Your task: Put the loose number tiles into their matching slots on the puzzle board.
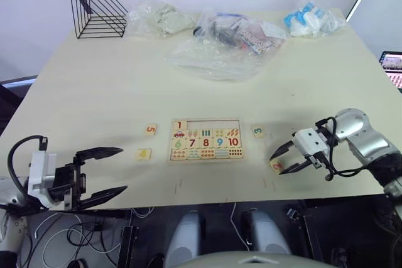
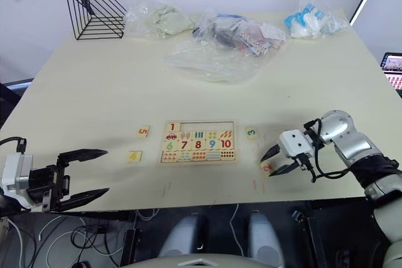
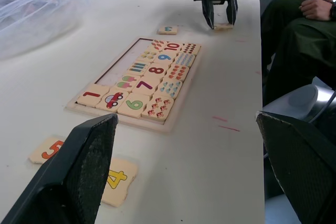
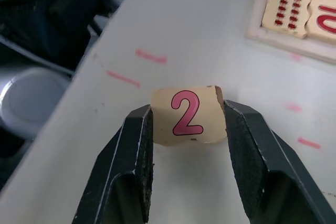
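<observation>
Right tool (image 4: 188, 116) pinches the pink "2" tile (image 4: 188, 114) near the worktop (image 1: 94, 92) front edge; left tool (image 1: 113, 171) gapes wide, holding nothing.

Bare table (image 1: 94, 92) rings the puzzle board (image 1: 206, 139); bags (image 1: 220, 54) seemingly well apart.

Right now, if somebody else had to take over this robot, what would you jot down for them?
Right gripper: fingers on both sides of tile 2, near the table's front edge, right of the puzzle board.
Left gripper: open, empty, at the front left.
Done: tile 1 is in its slot.
Left: tile 3 right of the board, tiles 5 and 4 left of it; four slots bare.
</observation>
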